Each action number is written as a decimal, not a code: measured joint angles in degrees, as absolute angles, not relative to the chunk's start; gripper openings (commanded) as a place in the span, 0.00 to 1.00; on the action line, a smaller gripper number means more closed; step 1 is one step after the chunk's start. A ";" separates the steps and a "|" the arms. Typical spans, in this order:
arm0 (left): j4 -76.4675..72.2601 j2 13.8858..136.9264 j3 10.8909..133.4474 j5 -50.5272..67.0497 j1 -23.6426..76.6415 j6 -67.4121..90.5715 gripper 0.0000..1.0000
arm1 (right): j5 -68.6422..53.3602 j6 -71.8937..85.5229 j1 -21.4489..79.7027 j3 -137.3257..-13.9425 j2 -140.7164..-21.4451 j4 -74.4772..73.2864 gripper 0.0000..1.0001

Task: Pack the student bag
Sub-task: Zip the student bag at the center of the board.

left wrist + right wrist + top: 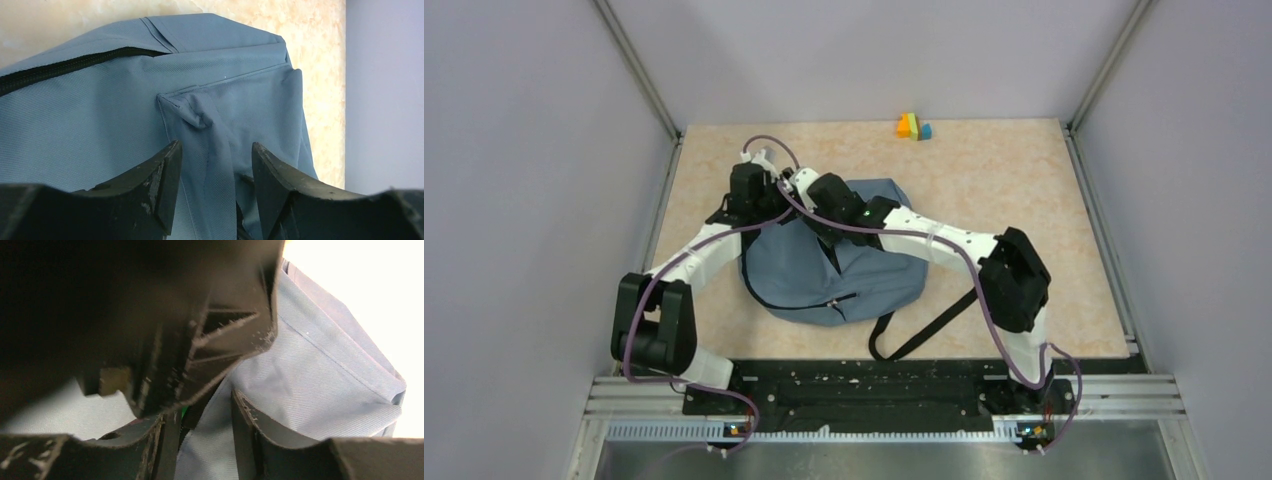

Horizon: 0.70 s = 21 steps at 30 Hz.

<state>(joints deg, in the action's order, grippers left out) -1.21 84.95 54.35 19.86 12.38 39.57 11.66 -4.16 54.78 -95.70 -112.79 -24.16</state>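
1. Left fingers (pixel 160 185): spread apart, straddling a fabric tab (pixel 210 145) on the backpack (pixel 834 275), not clamped.
2. Right fingers (pixel 255 440): narrow gap with bag cloth between them. We can't tell if they're gripping.
3. We see the backpack flat on the worktop (pixel 1004 200), beneath both sets of fingers, its zipper (pixel 75 62) beyond the left one.

Top ext cam: fixed, high above & behind arm bases (pixel 864 395), tilted down over whole beige speckled tabletop (pixel 1024 200); wide, far off. Left wrist cam: looks out past left gripper (pixel 216 146), v. close on large soft dusty-blue fabric backpack (pixel 100 125). Right wrist cam: past right gripper (pixel 200 407), closer still, upper left blocked by dark blur (pixel 100 300). All 3 share backpack's far-left part.
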 measured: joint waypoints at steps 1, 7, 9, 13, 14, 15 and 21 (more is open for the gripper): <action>-1.21 85.03 54.35 19.86 12.56 39.48 0.58 | 12.03 -4.58 55.00 -95.72 -112.92 -24.10 0.33; -1.23 87.70 54.65 19.90 14.17 39.46 0.58 | 13.52 -5.72 56.12 -95.79 -113.71 -24.01 0.03; -1.19 88.84 54.78 19.86 14.74 39.46 0.57 | 13.98 -5.63 56.18 -95.79 -113.75 -23.99 0.00; -0.38 89.95 56.10 19.44 15.29 39.18 0.39 | 14.02 -5.37 56.18 -95.77 -113.73 -23.81 0.00; -0.21 90.08 56.38 19.31 15.40 39.24 0.34 | 13.85 -5.28 56.18 -95.77 -113.65 -23.81 0.00; 0.10 90.39 56.73 18.98 15.51 38.85 0.29 | 13.76 -5.02 56.18 -95.77 -113.54 -23.86 0.00; 0.32 90.91 57.10 17.93 15.92 39.09 0.15 | 12.75 -4.03 56.16 -95.66 -111.31 -24.51 0.00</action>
